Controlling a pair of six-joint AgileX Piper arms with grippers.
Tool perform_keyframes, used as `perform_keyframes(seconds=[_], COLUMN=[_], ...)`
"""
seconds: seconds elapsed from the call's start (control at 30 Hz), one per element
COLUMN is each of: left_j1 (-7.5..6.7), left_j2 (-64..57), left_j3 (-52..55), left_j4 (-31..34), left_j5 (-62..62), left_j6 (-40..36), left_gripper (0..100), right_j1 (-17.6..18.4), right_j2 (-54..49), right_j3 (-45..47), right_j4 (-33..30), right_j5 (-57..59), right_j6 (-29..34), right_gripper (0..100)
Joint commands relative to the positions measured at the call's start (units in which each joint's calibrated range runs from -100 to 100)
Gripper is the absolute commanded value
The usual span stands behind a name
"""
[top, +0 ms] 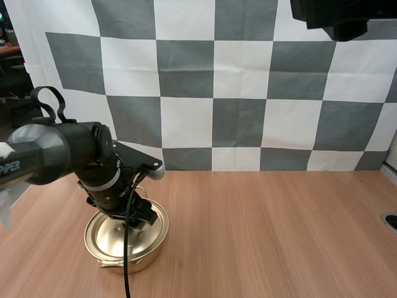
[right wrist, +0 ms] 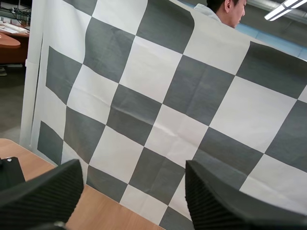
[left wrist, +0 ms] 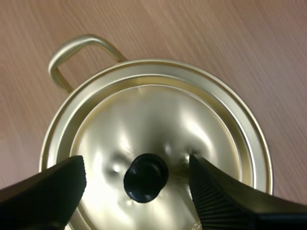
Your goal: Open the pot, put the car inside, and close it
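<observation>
Gold pot [top: 149,253], lid [left wrist: 158,112] on, on the table [top: 279,230] at near left: we judge it light, stiff, slick metal, best taken by the black knob [left wrist: 145,176], which the open, empty jaws of our left gripper [left wrist: 135,168] straddle; right gripper [right wrist: 135,181] jaws open, empty.

The table [top: 267,236] is light brown wood with a straight grain running front to back. A gold pot [top: 102,243] stands on it at the near left, its lid [left wrist: 158,120] on.
</observation>
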Motion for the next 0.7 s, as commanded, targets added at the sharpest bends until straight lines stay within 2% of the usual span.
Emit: perform_keyframes(seconds=[0.0, 0.23, 0.27, 0.3, 0.33, 0.37, 0.4, 0.57, 0.67], left_j1=[0.01, 0.01, 0.01, 0.01, 0.01, 0.01, 0.01, 0.01, 0.01], left_j2=[-0.86, -7.43, -9.17, -10.41, -11.7, -13.57, -14.86, -21.48, -25.72], left_j3=[-0.11, -3.18, -4.39, -5.72, -6.88, -8.79, -10.13, -18.71, -25.17], left_j4=[0.01, 1.35, 1.75, 1.97, 1.97, 1.97, 2.14, 2.14, 2.14], left_j5=[-0.74, -0.61, -0.23, 0.27, 0.61, 1.02, 1.02, 1.81, 3.95], left_j6=[0.03, 1.16, 1.16, 0.9, 0.24, -2.67, -4.28, -12.13, -18.1], left_gripper=[100, 100, 93, 69, 52, 14, 1, 0, 0], right_j1=[-0.01, -0.01, -0.01, -0.01, -0.01, -0.01, -0.01, -0.01, -0.01], right_j2=[-0.02, -0.02, -0.02, -0.02, -0.02, -0.02, -0.02, -0.02, -0.02], right_j3=[0.0, 0.0, 0.0, 0.0, 0.0, 0.0, 0.0, 0.0, 0.0], right_j4=[0.25, 0.25, 0.25, 0.14, 0.14, 0.14, 0.14, -2.47, -6.85], right_j5=[0.0, 0.0, 0.0, 0.0, 0.0, 0.0, 0.0, 0.0, 0.0], right_j6=[0.04, 0.04, 0.04, 0.04, 0.04, 0.04, 0.04, 2.51, 6.92], right_gripper=[100, 100, 100, 100, 100, 100, 100, 100, 100])
